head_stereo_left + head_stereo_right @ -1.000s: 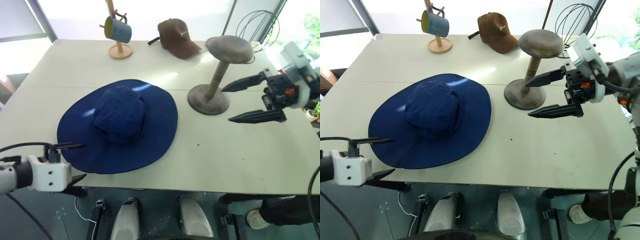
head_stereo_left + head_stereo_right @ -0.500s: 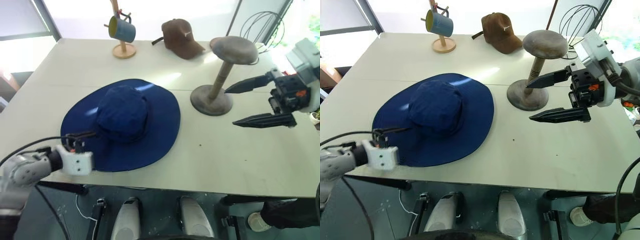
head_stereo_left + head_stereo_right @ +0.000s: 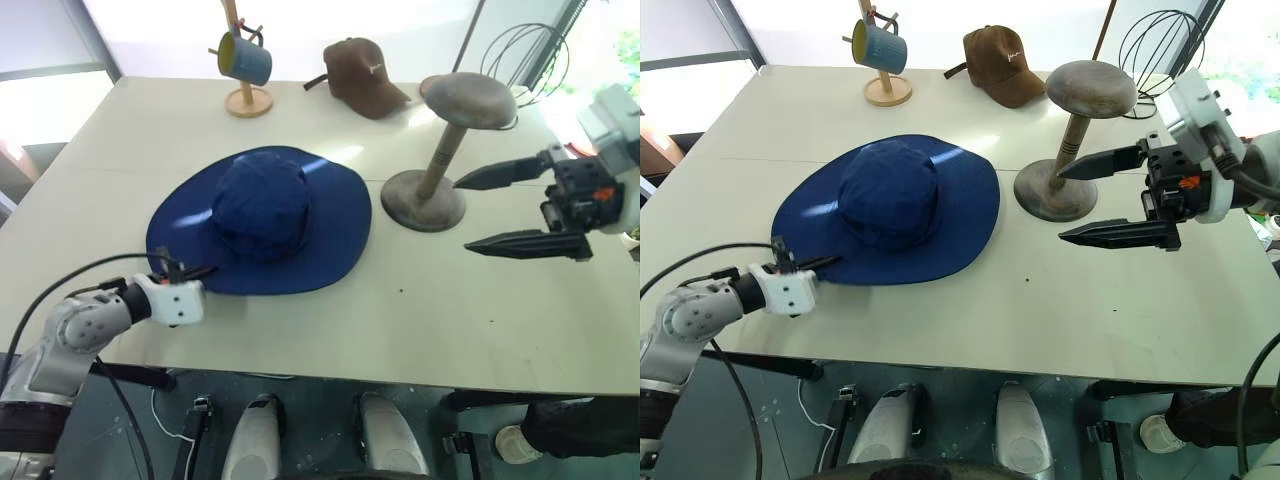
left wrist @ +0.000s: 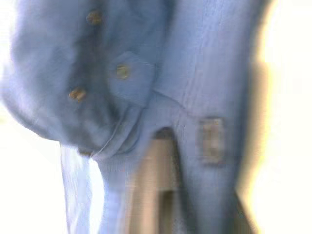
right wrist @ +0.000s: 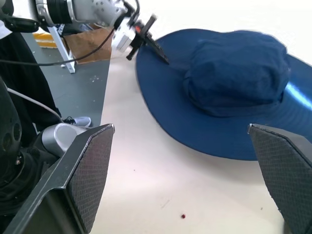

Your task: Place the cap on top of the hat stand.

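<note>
The cap (image 3: 262, 222) is seen tilted, its near brim lifted off the pale surface (image 3: 420, 320), crown up, left of centre. Its brim edge nearest the robot is pinched by the left tool (image 3: 190, 273), which is closed on the fabric at the near-left rim. In the left wrist view the blue cloth is seen right against the camera, with brass snaps and a small label visible.

The hat stand (image 3: 437, 150) is placed upright on the surface, just to the right of the cap, its round base close to the brim but apart from it. Its padded top is bare.

The right tool (image 3: 510, 208) is held above the surface to the right of the stand, pointing toward it, jaws spread wide with nothing between them. In the right wrist view both black fingers (image 5: 87, 170) are seen well apart, with the cap and the left tool beyond.

At the far edge a brown baseball cap (image 3: 361, 76) and a wooden mug tree (image 3: 240, 70) with a blue mug are noted. A wire frame (image 3: 520, 55) is seen behind the stand.
</note>
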